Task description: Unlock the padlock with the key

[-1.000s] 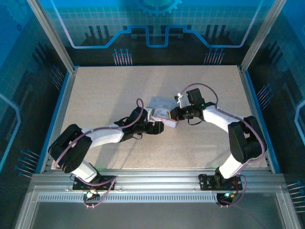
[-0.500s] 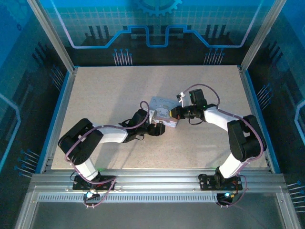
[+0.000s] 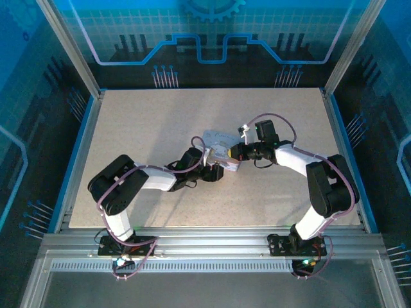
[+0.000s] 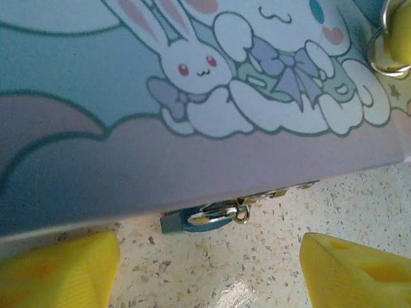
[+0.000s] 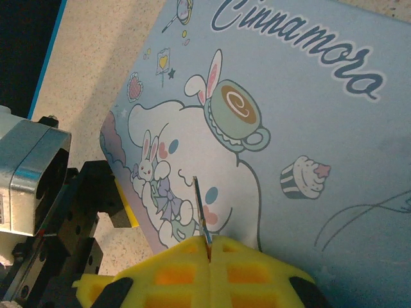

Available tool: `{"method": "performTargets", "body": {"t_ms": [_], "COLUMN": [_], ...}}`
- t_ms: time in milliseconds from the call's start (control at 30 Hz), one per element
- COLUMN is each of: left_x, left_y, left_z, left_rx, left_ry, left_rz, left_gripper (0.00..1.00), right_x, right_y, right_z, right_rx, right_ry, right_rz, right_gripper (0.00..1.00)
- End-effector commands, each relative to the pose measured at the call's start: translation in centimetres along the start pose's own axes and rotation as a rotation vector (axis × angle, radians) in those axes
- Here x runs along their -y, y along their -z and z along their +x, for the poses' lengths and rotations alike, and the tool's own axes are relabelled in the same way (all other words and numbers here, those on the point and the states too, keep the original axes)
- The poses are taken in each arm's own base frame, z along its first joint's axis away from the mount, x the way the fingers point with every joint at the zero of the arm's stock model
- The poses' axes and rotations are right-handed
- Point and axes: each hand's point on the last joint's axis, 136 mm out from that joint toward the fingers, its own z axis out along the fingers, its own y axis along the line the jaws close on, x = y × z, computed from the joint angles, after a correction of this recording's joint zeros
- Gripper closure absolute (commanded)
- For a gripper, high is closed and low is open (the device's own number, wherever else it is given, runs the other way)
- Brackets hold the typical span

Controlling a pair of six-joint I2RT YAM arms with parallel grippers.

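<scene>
The left gripper (image 4: pixel 209 266) has crept closer, fingers spread either side of the padlock (image 4: pixel 192 220) just ahead, likely to steady it, while the right gripper (image 5: pixel 210 247) pinches the key (image 5: pixel 200 208).

Speckled beige table (image 3: pixel 141 128) bears 1 cartoon-print tin (image 3: pixel 216 140), padlock (image 4: pixel 192 220) at its base.

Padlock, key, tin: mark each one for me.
padlock (image 4: pixel 187 224): left wrist view, on its bluish body.
key (image 5: pixel 201 212): right wrist view, midway along the thin blade.
tin (image 5: pixel 308 128): right wrist view, on the printed lid.
</scene>
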Motion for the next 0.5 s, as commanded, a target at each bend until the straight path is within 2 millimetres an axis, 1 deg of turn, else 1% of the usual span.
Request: {"method": "performTargets", "body": {"t_ms": [0,233,467], "left_x": [0.5,1.4,2.5], "left_y": [-1.1,-1.8,-2.2], "left_z": [-1.4,-1.3,-1.1], "left_rx": [0.044,0.039,0.032], "left_ry": [-0.01,0.019,0.048], "left_rz": [0.025,0.059,0.097], "left_gripper": [0.3,0.36,0.47], "right_x": [2.2,2.2,2.0], "right_y": [-0.8,-0.9,-1.0], "right_z": [2.9,3.0,3.0], "right_rx": [-0.083,-0.083,-0.083], "right_ry": [-0.078,-0.08,-0.079], "right_rz": [0.059,0.057,0.051], "right_gripper": [1.0,1.0,1.0]}}
